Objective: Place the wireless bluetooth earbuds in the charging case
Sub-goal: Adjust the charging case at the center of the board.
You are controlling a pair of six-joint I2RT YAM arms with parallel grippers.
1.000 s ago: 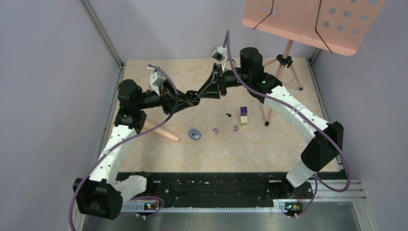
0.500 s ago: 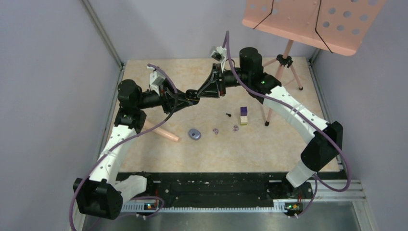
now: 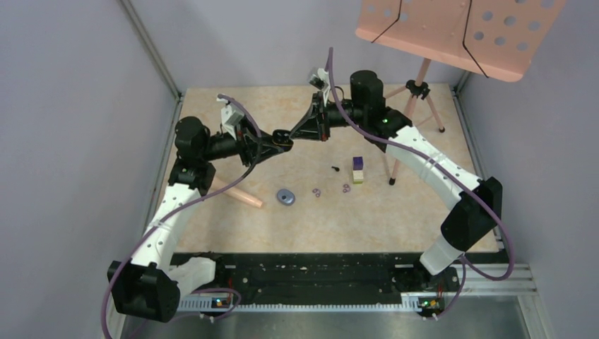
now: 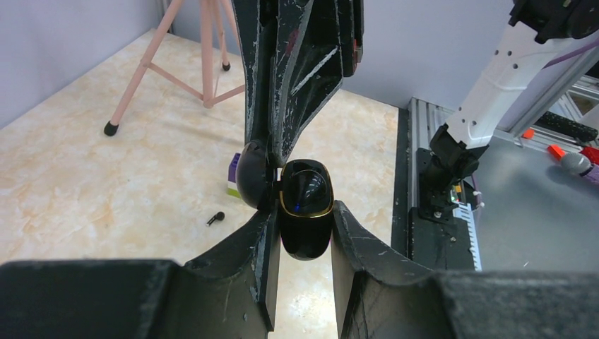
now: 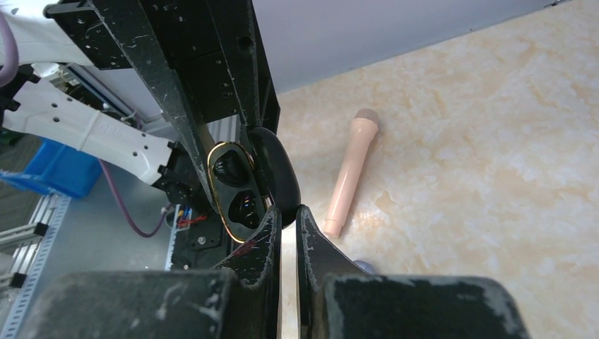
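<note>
At upper centre, the open case [image 4: 305, 236] is held in the air. Its body is clamped by the left gripper [image 4: 304, 212], and its lid [image 5: 277, 169] is pinched by the right gripper [image 5: 288, 210]. Lower right, two purple ring-like pieces and a black bud [image 3: 334, 168] are seen on the table [image 3: 395, 219], near the block [image 3: 358, 169].

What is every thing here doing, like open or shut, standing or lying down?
charging case: open, held in the air.
left claw: shut on the charging case body.
right claw: shut on its lid.
black earbud: lying on the table, outside the case.
purple ring-like pieces: lying on the table too.
block: standing upright.
microphone: lying flat.
</note>
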